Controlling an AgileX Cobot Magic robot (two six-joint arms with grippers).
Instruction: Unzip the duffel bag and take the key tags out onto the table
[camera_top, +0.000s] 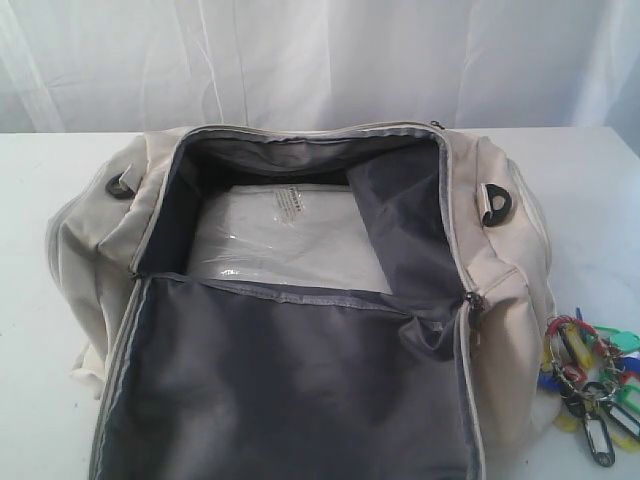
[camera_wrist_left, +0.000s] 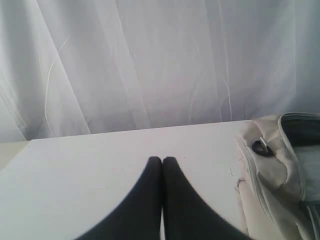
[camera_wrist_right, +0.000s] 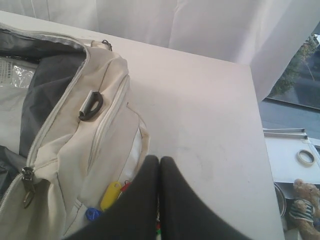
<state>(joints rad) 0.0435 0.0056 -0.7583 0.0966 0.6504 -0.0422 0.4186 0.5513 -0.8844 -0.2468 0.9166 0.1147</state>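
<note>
Bag (camera_top: 300, 330): mid tabletop (camera_top: 30, 200), main zip fully undone. The top flap is folded toward the near side with its grey lining up. A flat clear-wrapped packet (camera_top: 285, 235) lies on the bag floor; no tags seen inside.

Key tags (camera_top: 590, 385): out on the tabletop at near right, just beside the bag's right end. Cannot tell whether they touch the fabric.

Left gripper (camera_wrist_left: 162, 160): fingers together, holding nothing, over bare tabletop left of the bag.

Right gripper (camera_wrist_right: 159, 159): fingers together, holding nothing, above the tags, and its fingers hide part of the bunch in the right wrist view.

Judgement: both steps look done; what is left is for the arms to clear off.

Risks from here:
1. Snag. The right gripper is well above the loose rings and plastic tabs. A low exit could catch a ring and drag the bunch, or flick it toward the tabletop's right edge. How close that edge is cannot be told here.
2. Bag shift. The soft right end bulges next to the tags. A nudge from either arm could slump it over them, or push them along.
3. Flap. An arm crossing the near side could catch the folded flap and pull the whole bag, moving the tags with it.

Mitigation: keep the right gripper high during any sideways travel, and keep the left arm away from the bag.
</note>
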